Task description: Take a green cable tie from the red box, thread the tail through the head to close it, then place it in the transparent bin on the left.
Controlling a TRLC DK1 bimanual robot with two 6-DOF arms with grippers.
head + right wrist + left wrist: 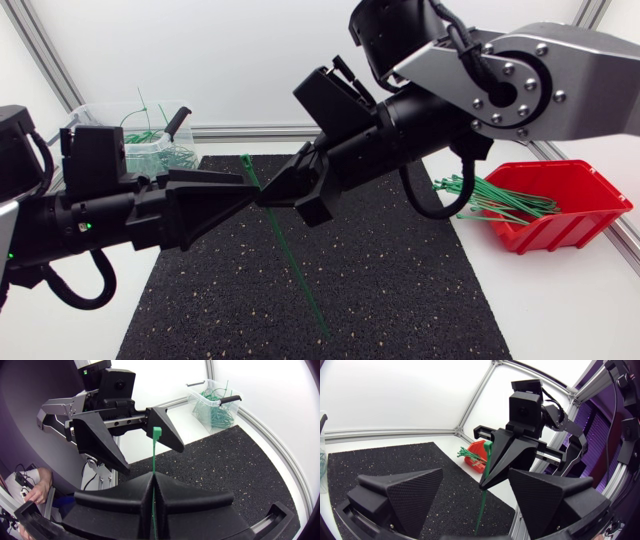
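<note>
Matte wedge fingers of my right pincer (152,477) clamp a thin green cable tie (488,452); my left pincer (476,480) gapes around its square head, above speckled mat (400,290).

There is one left gripper (238,196) and one right gripper (270,197), one lone green cable tie (295,265), one red box (575,218), one transparent bin (98,116), one black mat (400,290).

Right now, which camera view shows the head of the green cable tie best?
The right wrist view: the head of the green cable tie stands clear beyond the right gripper's shut fingers. The head view shows it only as the strip's small end; in the left wrist view it is narrow against those black fingers.
</note>
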